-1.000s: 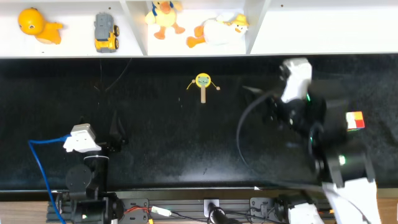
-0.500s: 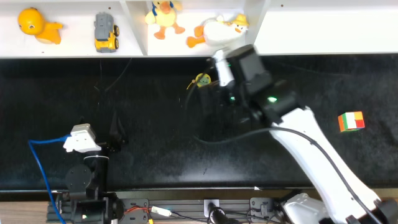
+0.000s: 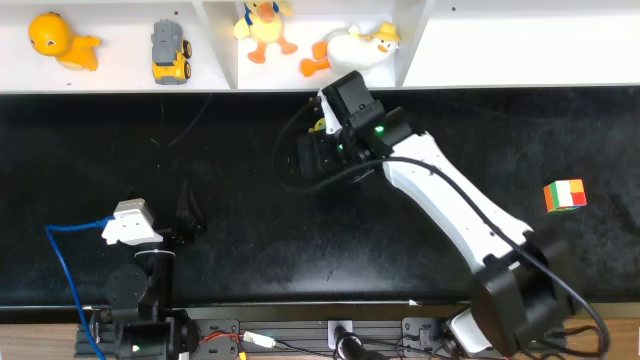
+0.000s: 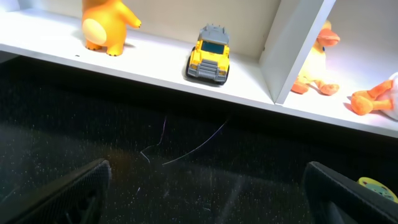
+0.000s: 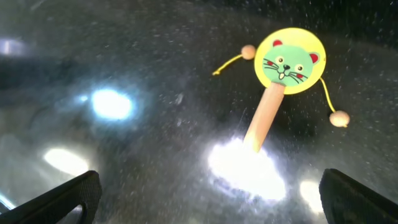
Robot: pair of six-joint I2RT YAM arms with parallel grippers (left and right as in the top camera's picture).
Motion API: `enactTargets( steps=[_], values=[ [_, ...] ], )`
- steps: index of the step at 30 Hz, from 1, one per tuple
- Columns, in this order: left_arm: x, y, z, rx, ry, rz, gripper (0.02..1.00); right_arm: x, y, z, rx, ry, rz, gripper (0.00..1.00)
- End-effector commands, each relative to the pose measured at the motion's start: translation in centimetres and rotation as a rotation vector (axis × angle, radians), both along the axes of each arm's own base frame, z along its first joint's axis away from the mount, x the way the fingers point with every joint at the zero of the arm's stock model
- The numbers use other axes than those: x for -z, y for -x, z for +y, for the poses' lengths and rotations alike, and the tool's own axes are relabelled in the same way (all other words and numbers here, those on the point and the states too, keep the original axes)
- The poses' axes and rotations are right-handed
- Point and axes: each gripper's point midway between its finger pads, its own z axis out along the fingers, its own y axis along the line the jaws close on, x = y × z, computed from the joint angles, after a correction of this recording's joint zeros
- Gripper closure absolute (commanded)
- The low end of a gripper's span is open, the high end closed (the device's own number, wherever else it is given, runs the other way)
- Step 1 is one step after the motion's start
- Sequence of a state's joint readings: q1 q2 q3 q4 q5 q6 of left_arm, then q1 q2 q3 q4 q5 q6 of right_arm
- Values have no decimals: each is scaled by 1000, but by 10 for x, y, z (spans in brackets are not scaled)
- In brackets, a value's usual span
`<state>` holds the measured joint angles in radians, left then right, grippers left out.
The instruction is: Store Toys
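While the left arm sits parked at the near left of the black mat (image 3: 240,230), its left gripper (image 4: 206,167) is held level well above the mat with fingers spread wide and nothing between them, facing the white shelf (image 4: 155,74) along the far edge. The shelf's left bay holds an orange plastic duck (image 3: 58,40) and a yellow and grey toy truck (image 3: 170,52). The middle bay holds a yellow plush duckling (image 3: 263,25) and a white plush duck (image 3: 350,48).

At centre, the right arm reaches across from the near right. Its right gripper (image 5: 209,180) hovers with jaws wide apart and empty above a small wooden rattle drum with a yellow rim and green cat face (image 5: 287,62). The drum lies flat on the mat just short of the shelf, with its two beads on yellow strings splayed to either side. Far to the right, well apart from everything else, a multicoloured puzzle cube (image 3: 566,194) waits on the mat.

The step in hand looks to be picking up the rattle. Seen from the wrist, the toy lies off the midline between the fingers, so the gripper should first centre itself over the plain wooden handle. It should straddle the handle crosswise, clear of the strings, then drop until the fingertips nearly meet the mat. Glare appears to hide the handle's lower end, so a grip nearer the drum head seems the safer choice.
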<state>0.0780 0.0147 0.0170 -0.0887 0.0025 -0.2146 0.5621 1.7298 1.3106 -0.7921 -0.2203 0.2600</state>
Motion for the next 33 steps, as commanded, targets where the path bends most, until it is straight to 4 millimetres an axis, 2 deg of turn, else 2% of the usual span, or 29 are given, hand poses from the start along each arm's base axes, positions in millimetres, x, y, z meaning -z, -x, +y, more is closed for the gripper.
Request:
enactTargets(
  steps=[1, 9, 20, 26, 33],
  values=[
    [1, 0, 0, -5, -6, -8, 20, 11, -16, -8, 115, 59, -2, 16],
    [1, 0, 0, -5, -6, -8, 20, 43, -21, -11, 137, 129, 26, 56],
    [1, 0, 0, -5, -6, -8, 20, 61, -15, 0, 109, 198, 6, 66],
    [1, 0, 0, -5, -6, -8, 20, 67, -16, -3, 131, 216, 12, 119],
    [1, 0, 0, -5, -6, -8, 20, 85, -14, -6, 142, 246, 46, 163]
  ],
)
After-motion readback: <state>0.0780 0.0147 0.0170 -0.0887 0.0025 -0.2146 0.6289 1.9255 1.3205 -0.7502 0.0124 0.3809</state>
